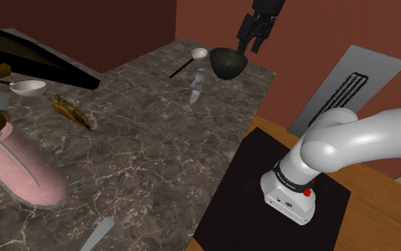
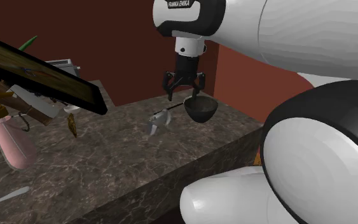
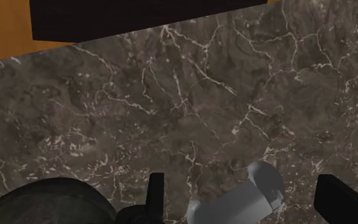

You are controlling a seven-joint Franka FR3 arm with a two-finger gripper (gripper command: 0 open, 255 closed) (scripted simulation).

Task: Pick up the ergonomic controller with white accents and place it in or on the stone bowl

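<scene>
Fingers (image 3: 156, 191) spread wide, nothing pinched, as we hover our gripper (image 2: 184, 92) over the marble counter (image 1: 156, 157). The grey controller (image 3: 234, 203) lies flat below, just beside the dark bowl (image 1: 227, 63). Its long axis runs nearly finger to finger, rounded end away from the bowl. We'd best turn the wrist first, then drop across its narrow width.

The brand name "FRANKA EMIKA" stands in small capitals on the arm's wrist link (image 2: 179, 5), at the top of the second exterior view. A small dark mark on the arm's base (image 1: 285, 202) is too small to read.
</scene>
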